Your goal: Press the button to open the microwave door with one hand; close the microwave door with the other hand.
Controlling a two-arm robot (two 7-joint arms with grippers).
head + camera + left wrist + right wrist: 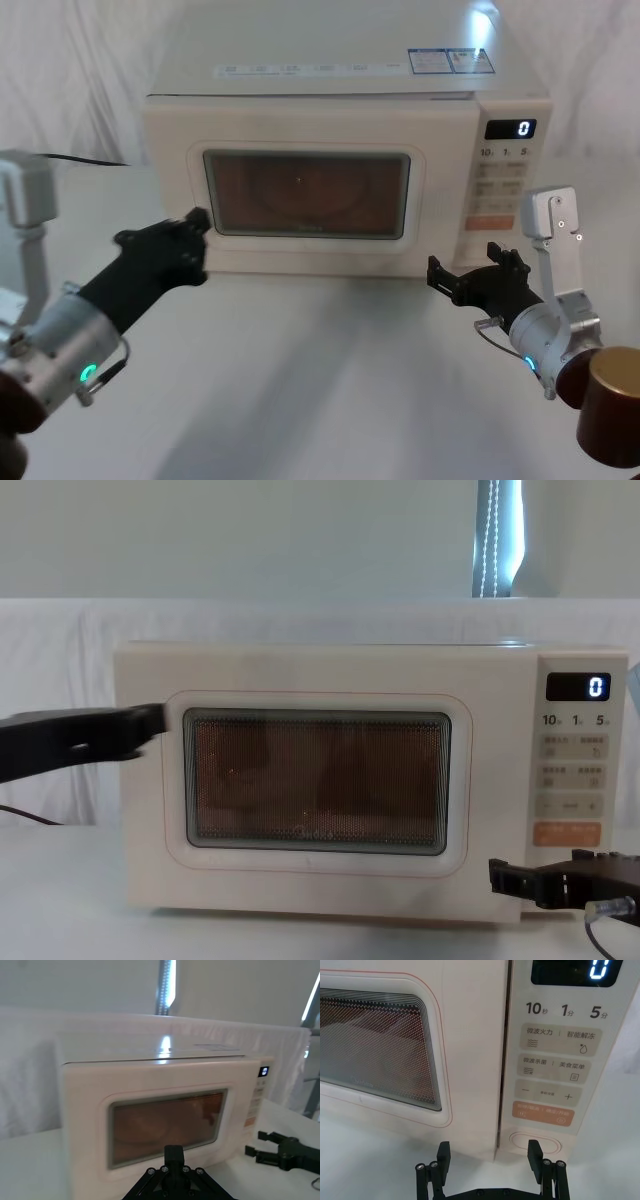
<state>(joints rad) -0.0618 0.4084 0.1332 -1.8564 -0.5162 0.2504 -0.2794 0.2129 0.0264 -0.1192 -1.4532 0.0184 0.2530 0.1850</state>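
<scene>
One microwave (340, 150) sits on our white counter (320, 380), its door (300, 190) slightly ajar. Our left hand (197, 222) hovers in front of the door's left part; we cannot tell how its fingers stand. Our right hand (489, 1155), spread wide, hovers just before the button (535, 1142) low on the panel.

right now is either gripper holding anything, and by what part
Nothing is held. The right gripper is open in front of the button; the left gripper is at the microwave door, gripping nothing.
</scene>
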